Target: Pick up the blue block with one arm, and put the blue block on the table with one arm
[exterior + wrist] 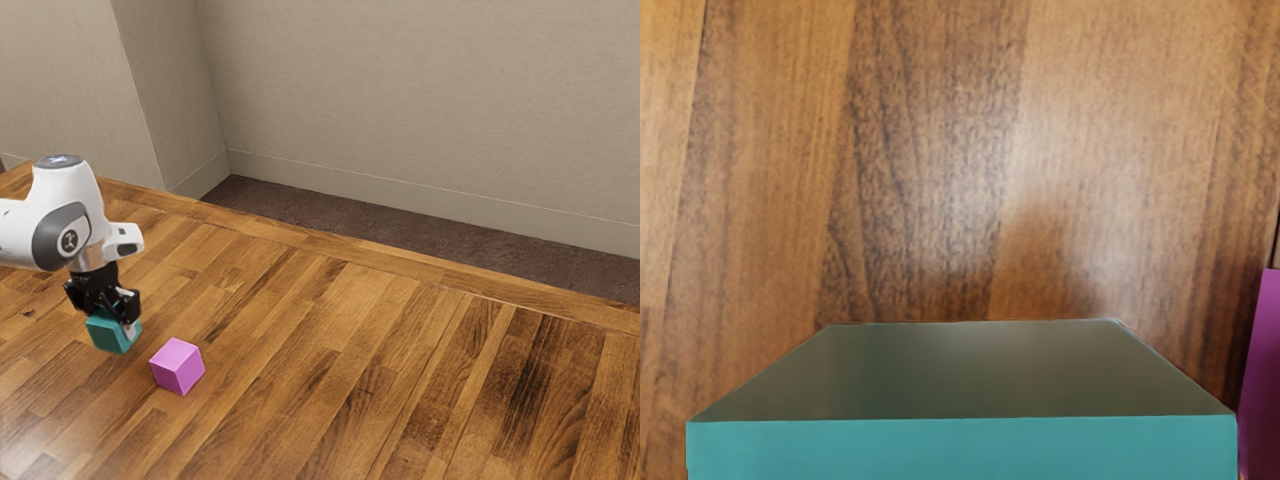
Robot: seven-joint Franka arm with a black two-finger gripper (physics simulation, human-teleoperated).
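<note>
The gripper points down at the exterior view's left, shut on the teal-blue block. One fingertip lies against the block's side facing the exterior view's right; the far finger is hidden behind the block and hand. The blue block is large at the wrist view's lower edge, with its dark side face sloping away toward the wood. Whether its underside touches the table cannot be told.
A magenta block sits on the wooden table, a short way from the blue block toward the exterior view's right. Part of this magenta block also appears beside the blue block in the wrist view. Beige walls stand beyond the table's far edge.
</note>
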